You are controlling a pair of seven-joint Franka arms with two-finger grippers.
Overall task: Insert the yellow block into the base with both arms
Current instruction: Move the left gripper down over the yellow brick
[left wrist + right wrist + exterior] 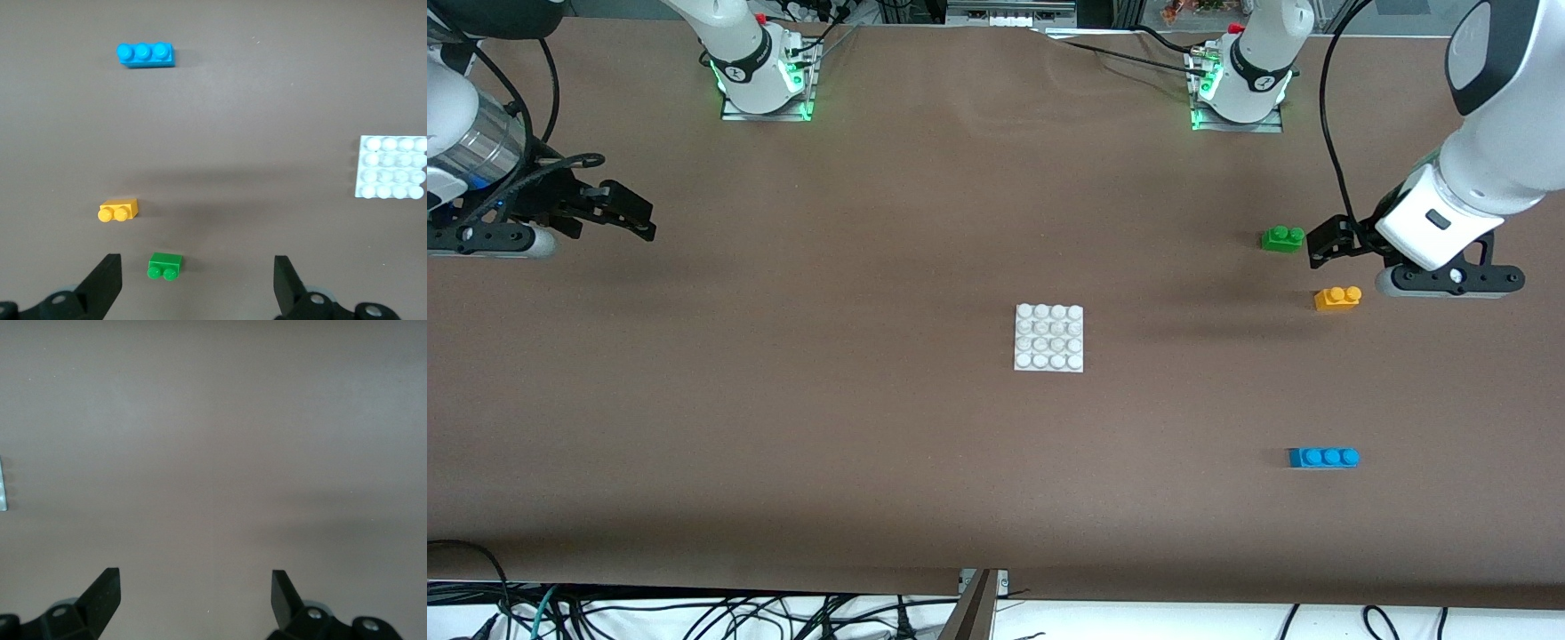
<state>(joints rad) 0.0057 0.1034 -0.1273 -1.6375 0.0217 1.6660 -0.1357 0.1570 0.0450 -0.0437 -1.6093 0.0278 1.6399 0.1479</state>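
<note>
Front view shows the brown bench (783,400) with the white base (1049,338) lying flat at its middle. Both claws hang spread wide with nothing held: the left claw (197,283) over the green brick (1282,238), the right claw (195,597) over bare bench at the right arm's end. The blue brick (1323,457) lies nearest the front camera. The yellow block (1337,298) sits between green and blue, well apart from the base.

green two-stud brick (1282,238) on table (783,400) | blue three-stud brick (1323,457) nearer the front camera | well apart
</note>
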